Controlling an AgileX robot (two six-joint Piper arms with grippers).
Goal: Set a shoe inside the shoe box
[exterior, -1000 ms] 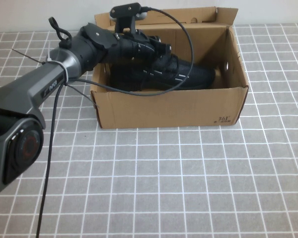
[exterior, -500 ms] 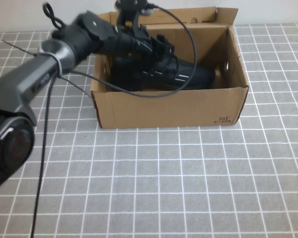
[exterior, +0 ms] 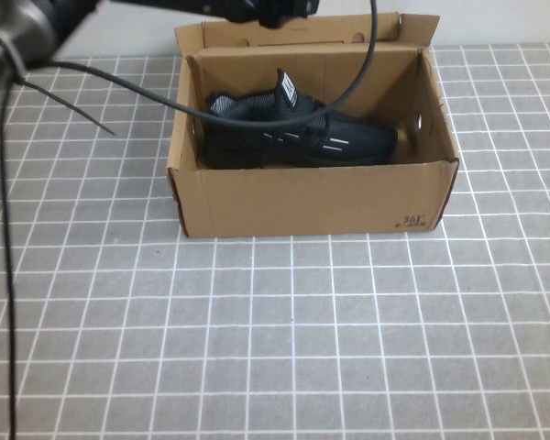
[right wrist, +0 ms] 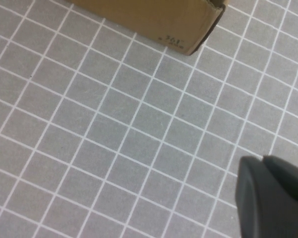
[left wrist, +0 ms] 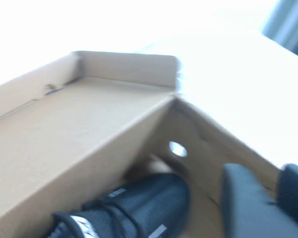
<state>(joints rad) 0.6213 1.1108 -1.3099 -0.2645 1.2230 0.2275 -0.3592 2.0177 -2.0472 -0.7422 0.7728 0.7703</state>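
Observation:
The black shoe lies on its sole inside the brown shoe box, toe toward the right wall, white tongue label up. My left gripper is lifted above the box's back wall at the top edge of the high view. In the left wrist view it looks down into the box with the shoe below; its fingers stand slightly apart with nothing between them. My right gripper is shut and empty over the tiled tabletop, off the box's printed corner.
The box's back flap stands upright behind the shoe. A round hole pierces the right end wall. A black cable from the left arm hangs across the box opening. Grey tiled tabletop spreads in front.
The left gripper has let go of the shoe and lifted up and back out of the box. The shoe stays lying inside. The right arm has not moved.

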